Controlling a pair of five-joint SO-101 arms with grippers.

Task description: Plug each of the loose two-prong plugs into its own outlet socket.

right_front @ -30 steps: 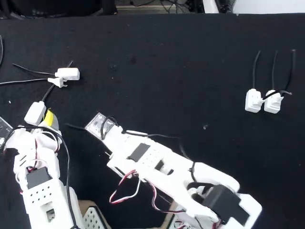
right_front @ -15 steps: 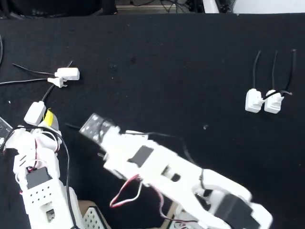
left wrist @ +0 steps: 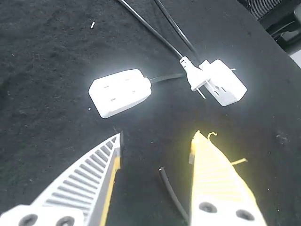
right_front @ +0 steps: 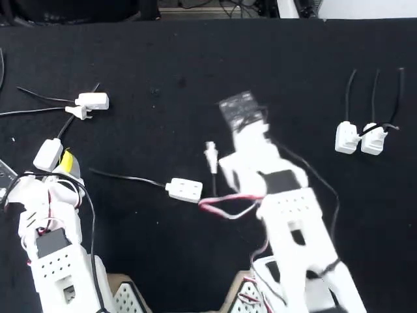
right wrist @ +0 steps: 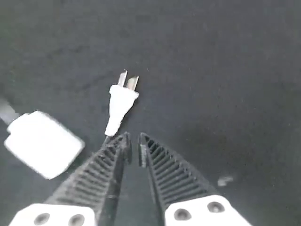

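right gripper | closing tight on 2-prong plug tail, prongs leading for insertion | left gripper | hovering spread-open, lower left of high view, lining up on outlet socket

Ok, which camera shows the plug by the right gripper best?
Right wrist view: the plug sits right at its jaw tips, both prongs clear. High view shows it small beside the arm; left wrist view faces another plug.

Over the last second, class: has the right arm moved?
Yes. The right arm swung rightward, away from the left arm and toward the pair of outlet sockets, carrying a two-prong plug and uncovering another outlet socket.
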